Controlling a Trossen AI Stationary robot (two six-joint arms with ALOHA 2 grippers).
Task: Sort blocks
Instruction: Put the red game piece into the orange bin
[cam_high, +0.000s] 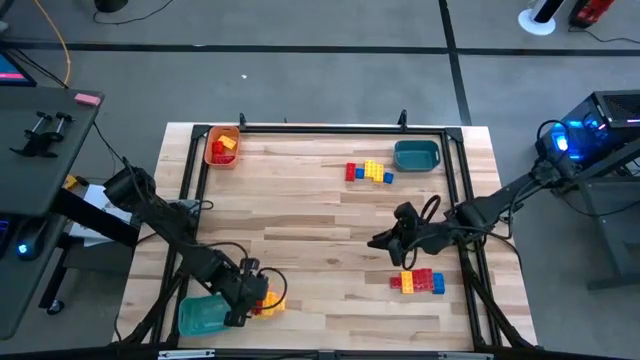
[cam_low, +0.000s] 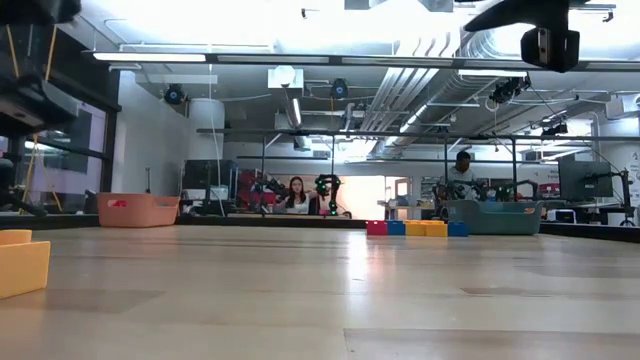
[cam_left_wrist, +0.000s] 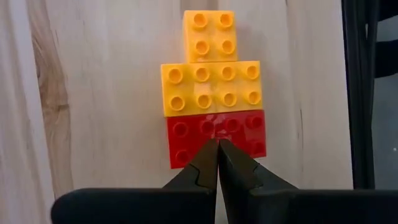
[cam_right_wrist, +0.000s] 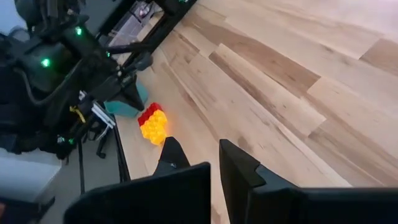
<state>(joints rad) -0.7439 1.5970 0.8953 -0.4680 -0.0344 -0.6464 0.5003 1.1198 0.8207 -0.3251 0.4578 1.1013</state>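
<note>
While pressing its jaws together, left gripper (cam_left_wrist: 217, 152) is nosing red block (cam_left_wrist: 216, 138) beside teal tray (cam_high: 203, 315) | right gripper (cam_high: 385, 241) is hovering mid-bench, jaws near-shut, empty.

Orange tray (cam_high: 222, 147) & 2 teal trays (cam_high: 417, 155) (cam_high: 203, 315) on wood table (cam_high: 320, 215).

place: robotics lab | signs: exposed ceiling ducts (cam_low: 470, 50) and strip lights (cam_low: 160, 57); more arm rigs (cam_low: 327, 190) on far benches; monitors (cam_low: 585, 180); seated people (cam_low: 296, 195); wooden bench (cam_high: 330, 240) in black frame; taped grey floor (cam_high: 300, 70)
</note>
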